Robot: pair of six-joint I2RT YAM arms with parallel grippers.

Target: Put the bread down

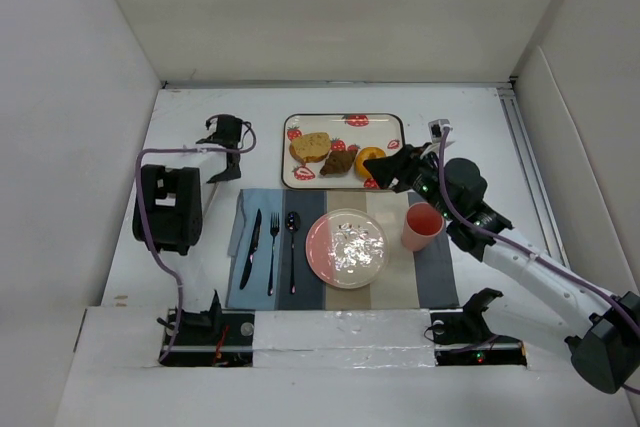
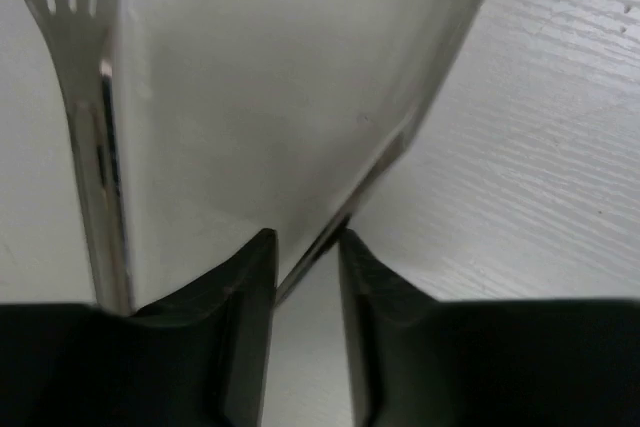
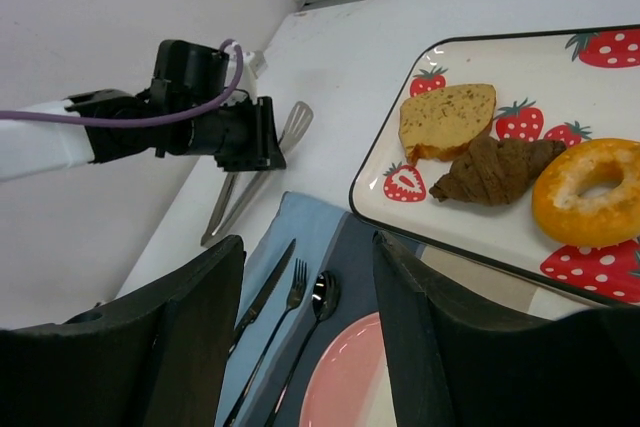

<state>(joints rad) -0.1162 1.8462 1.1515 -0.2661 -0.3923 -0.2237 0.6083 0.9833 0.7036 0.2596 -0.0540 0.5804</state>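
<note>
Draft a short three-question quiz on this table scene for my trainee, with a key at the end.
1. True or false: the donut lies on the plate.
2. How many baked pieces lie on the tray? A) two B) three C) five
3. Fill in: the right gripper has its jaws ___, with nothing between them.
Key: 1 false; 2 B; 3 open.
</note>
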